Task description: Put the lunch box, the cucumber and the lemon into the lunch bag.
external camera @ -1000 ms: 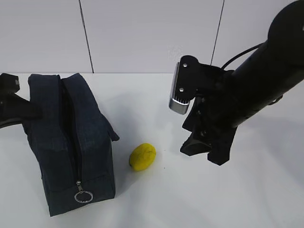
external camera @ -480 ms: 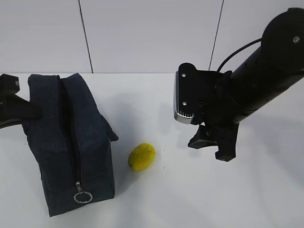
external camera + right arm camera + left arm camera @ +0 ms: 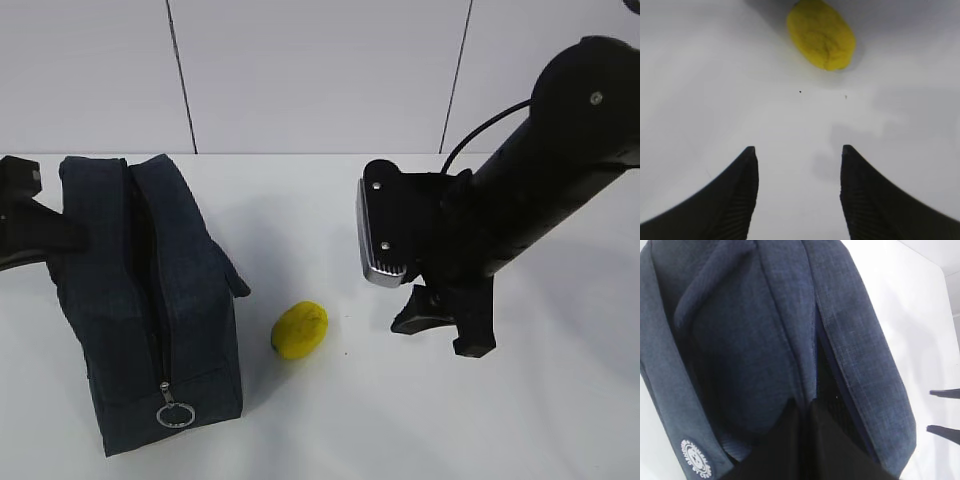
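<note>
1. Navy fabric fills the left of the counter [image 3: 330, 420]: the lunch bag [image 3: 145, 300] stands upright with its zipper slit parted along the top and the silver ring pull [image 3: 172, 413] hanging at the near end.
2. Beside the bag, just apart from its right wall, the lemon [image 3: 300, 329] lies alone on the white counter. I see no lunch box and no cucumber outside; whether they are inside the bag I cannot tell, since the slit shows only darkness.
3. Over the last second the right arm has swung lower and turned, so the right tool [image 3: 443, 330] now points down and left, nearer the lemon than it was. In the right wrist view the lemon [image 3: 821, 34] sits ahead of the two dark fingers [image 3: 737, 195], in line with the gap but not yet between them.
4. That tool is spread wide and holds nothing; bare counter shows between its fingers.
5. The left tool [image 3: 800, 450] has not moved. It sits at the far left end of the bag, pressed together; from the left wrist view it looks pinched on the cloth by the zipper opening [image 3: 832, 390], holding the mouth apart.
6. My reading: the lemon is the piece left to pack, and the right arm's turn is the approach to it. It has to close the remaining gap and straddle the fruit before shutting.
7. A round, bumpy lemon may roll toward the bag if a finger nudges it first.
</note>
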Tool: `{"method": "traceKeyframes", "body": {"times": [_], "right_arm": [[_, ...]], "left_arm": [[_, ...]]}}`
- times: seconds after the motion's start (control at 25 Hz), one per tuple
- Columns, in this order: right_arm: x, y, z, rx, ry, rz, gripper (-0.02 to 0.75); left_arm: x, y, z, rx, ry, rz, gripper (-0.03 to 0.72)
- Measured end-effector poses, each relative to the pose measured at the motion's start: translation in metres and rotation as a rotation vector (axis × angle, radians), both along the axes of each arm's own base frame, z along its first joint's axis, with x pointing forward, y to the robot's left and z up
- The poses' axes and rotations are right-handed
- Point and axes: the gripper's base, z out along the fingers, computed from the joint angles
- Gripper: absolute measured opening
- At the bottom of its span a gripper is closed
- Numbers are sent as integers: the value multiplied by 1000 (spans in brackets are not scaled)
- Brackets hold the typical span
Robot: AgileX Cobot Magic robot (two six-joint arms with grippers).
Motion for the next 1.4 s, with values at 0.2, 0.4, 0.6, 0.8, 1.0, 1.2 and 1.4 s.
{"method": "traceKeyframes", "body": {"times": [0.2,0.4,0.6,0.8,1.0,1.2,1.4], "right_arm": [[2,6,-13,2,-2,132,408],[9,12,-16,-19,-84,318,408],[20,21,-14,-3,-187,446,407],[31,29,-17,15,-228,510,407],[33,33,-23,36,-209,508,407],[33,39,-21,83,-213,474,485],[33,48,-32,87,-200,471,568]], "left_arm": [[0,0,-1,14,-2,-8,-3],[-1,1,-1,27,-4,-16,-3],[-1,1,-1,28,-5,-17,-3],[-1,1,-1,30,-5,-18,-3],[0,1,-1,31,-6,-16,-3],[-1,1,-1,35,-6,-19,-3],[-1,1,-1,36,-6,-19,-3]]}}
